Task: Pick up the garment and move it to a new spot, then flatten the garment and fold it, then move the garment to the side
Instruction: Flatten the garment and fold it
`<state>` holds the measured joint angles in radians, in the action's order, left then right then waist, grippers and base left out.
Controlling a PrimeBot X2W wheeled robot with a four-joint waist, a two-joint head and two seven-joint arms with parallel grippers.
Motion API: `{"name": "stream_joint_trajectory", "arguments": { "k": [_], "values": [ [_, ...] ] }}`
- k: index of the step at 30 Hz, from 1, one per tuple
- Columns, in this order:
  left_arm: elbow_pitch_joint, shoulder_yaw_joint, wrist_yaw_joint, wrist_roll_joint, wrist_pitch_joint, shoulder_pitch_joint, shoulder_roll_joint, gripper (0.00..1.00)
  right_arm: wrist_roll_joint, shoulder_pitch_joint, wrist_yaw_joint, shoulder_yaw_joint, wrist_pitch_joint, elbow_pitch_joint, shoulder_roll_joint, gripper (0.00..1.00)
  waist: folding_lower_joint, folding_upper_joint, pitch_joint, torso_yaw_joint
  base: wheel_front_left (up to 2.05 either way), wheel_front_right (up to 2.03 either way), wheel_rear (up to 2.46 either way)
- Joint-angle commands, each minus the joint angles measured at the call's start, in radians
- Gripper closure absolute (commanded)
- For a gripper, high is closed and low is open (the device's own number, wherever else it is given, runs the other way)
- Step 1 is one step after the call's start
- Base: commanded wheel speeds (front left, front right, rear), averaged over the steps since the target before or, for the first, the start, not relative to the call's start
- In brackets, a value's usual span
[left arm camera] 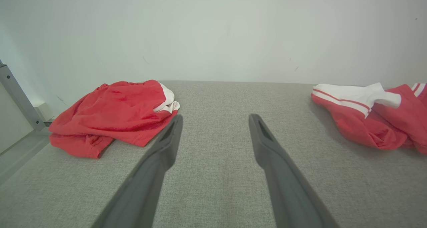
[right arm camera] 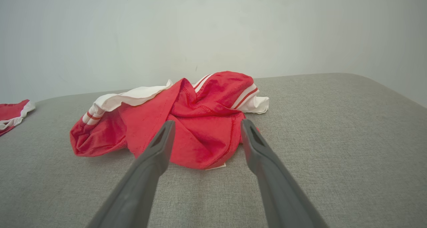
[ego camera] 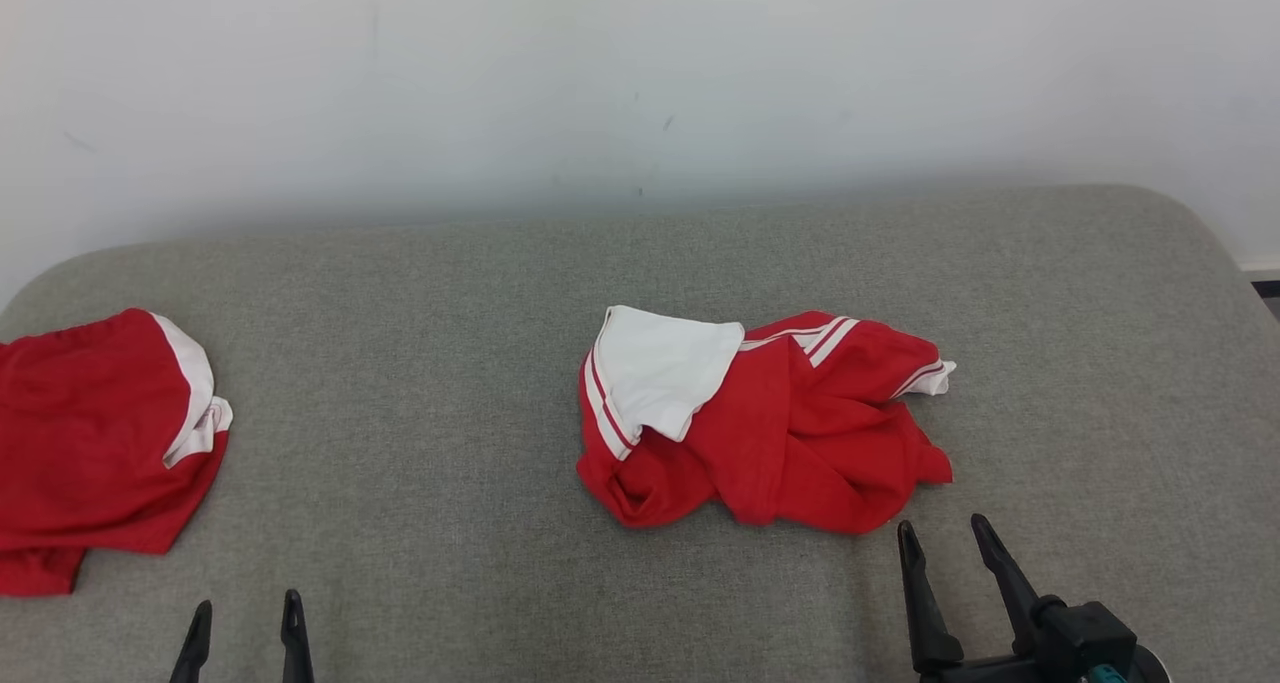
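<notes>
a crumpled red garment with white striped trim [ego camera: 770,433] lies centrally on the grey woven padded surface [ego camera: 450,363], just ahead of the right end effector [ego camera: 941,523], open and empty; the left end effector [ego camera: 248,599], also open, sits near a second red-and-white garment [ego camera: 95,443]

Red garment [ego camera: 800,443], white striped trim, crumpled in a heap mid-worktop [ego camera: 450,293]; white panel folded over left end.
</notes>
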<state>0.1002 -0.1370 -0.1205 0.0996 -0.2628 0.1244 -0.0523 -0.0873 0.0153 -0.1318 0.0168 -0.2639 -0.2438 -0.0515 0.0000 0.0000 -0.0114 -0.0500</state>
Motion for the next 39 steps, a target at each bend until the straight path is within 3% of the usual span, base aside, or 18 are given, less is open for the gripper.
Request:
{"name": "stream_joint_trajectory", "arguments": {
  "k": [1, 9, 16, 27, 39],
  "values": [
    [0.002, -0.003, -0.001, -0.005, -0.003, -0.001, 0.002, 0.0, 0.004, 0.002, 0.002, -0.003, -0.001, -0.001, 0.002, 0.0, 0.0, 0.0, 0.0, -0.001, 0.0, 0.0, 0.0],
    [0.006, 0.012, 0.01, 0.01, -0.003, -0.05, 0.002, 0.0, 0.004, -0.009, 0.002, -0.007, -0.001, 0.0, 0.002, 0.0, 0.0, 0.0, -0.008, -0.019, 0.0, 0.0, 0.0],
    [0.043, 0.078, -0.002, -0.014, -0.003, -0.197, -0.001, 0.0, -0.012, -0.036, 0.002, -0.016, -0.001, 0.005, 0.002, 0.0, 0.0, 0.0, -0.059, -0.074, 0.0, 0.0, 0.0],
    [0.188, 0.292, -0.01, -0.005, -0.003, -0.406, -0.082, 0.0, -0.041, -0.081, 0.002, -0.016, -0.001, 0.014, 0.003, 0.0, 0.0, 0.0, -0.162, -0.181, 0.0, 0.0, 0.0],
    [0.355, 0.498, -0.009, -0.003, -0.003, -0.549, -0.141, 0.0, -0.07, -0.121, 0.002, -0.025, -0.001, 0.018, 0.003, 0.0, 0.0, 0.0, -0.226, -0.248, 0.0, 0.0, 0.0]
  ]
}}
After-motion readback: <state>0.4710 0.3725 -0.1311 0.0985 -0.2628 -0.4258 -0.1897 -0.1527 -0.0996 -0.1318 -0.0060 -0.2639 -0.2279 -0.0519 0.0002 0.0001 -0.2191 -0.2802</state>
